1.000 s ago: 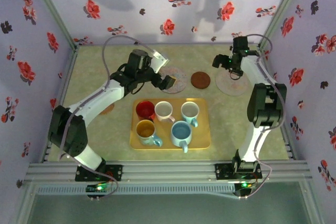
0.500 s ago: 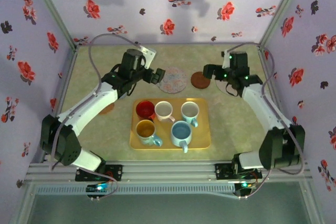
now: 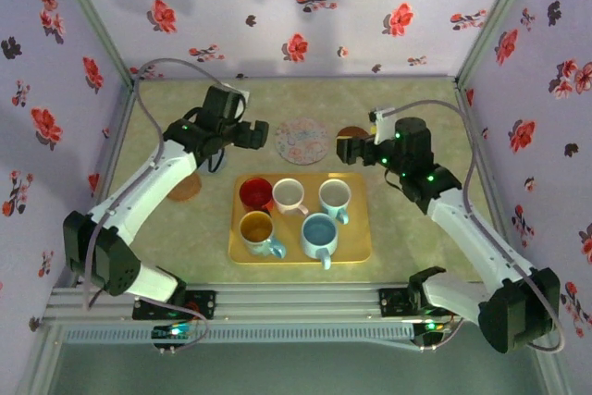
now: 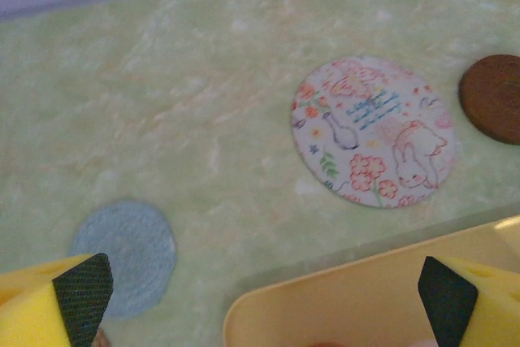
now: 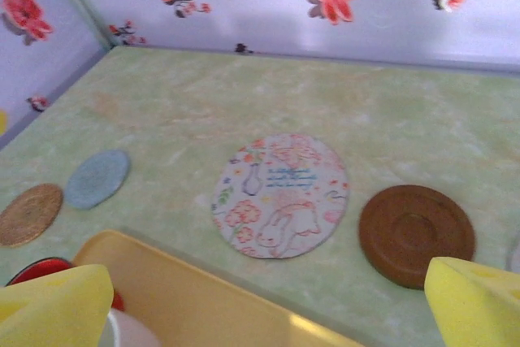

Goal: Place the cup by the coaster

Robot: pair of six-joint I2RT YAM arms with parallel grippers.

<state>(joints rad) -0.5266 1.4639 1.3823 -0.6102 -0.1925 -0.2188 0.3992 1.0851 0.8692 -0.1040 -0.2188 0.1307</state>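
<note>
I am working inside a small booth. The far wall [image 3: 296,6], the left wall [image 3: 46,136] and the right wall [image 3: 555,136] are closing me in on three sides, all wearing pale lavender paper scattered with red and dark flowers. Slim metal posts [image 3: 92,16] are running down the two far corners. The worktop [image 3: 407,219] is lying pale green and marbled under soft, even light. Faint grey shadows are falling across the far wall. Silver framing rails [image 3: 296,301] are bordering the near edge.
</note>
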